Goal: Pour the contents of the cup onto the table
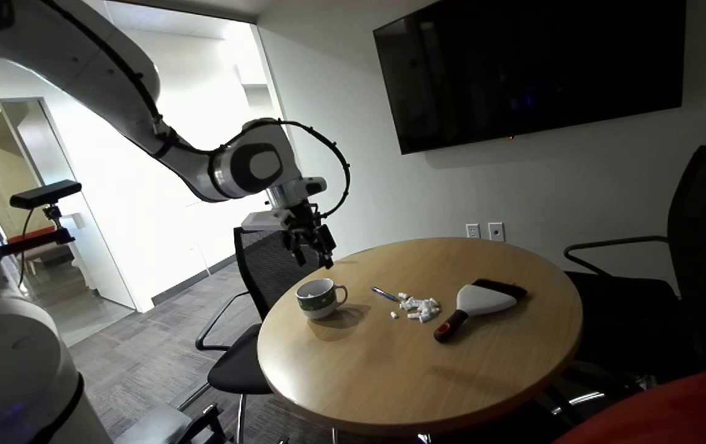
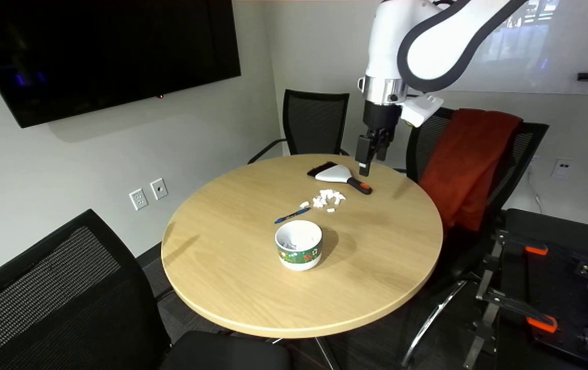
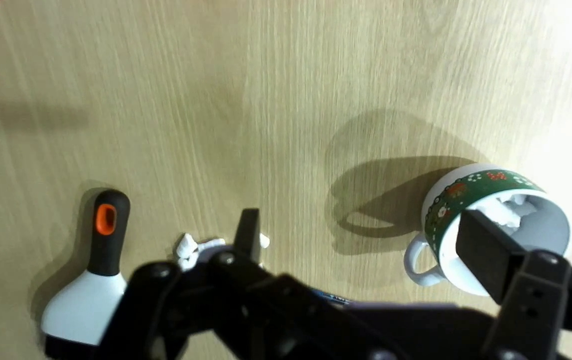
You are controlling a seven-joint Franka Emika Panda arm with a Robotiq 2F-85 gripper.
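The cup (image 1: 317, 302) is white with a green patterned band and one handle. It stands upright on the round wooden table (image 1: 377, 382) and also shows in an exterior view (image 2: 299, 258) and at the right of the wrist view (image 3: 453, 200). White pieces lie inside it. My gripper (image 1: 314, 258) is above the table, apart from the cup, and shows in an exterior view (image 2: 372, 163) too. In the wrist view the fingers of the gripper (image 3: 365, 242) are wide apart with nothing held between them. One finger hides part of the cup's opening.
A small heap of white pieces (image 1: 422, 308) lies on the table beside a blue pen (image 1: 384, 294). A white brush with a dark handle (image 1: 482, 302) lies beyond them. Black chairs (image 2: 316, 123) surround the table; one carries a red cloth (image 2: 468, 164). A screen (image 1: 531, 68) hangs on the wall.
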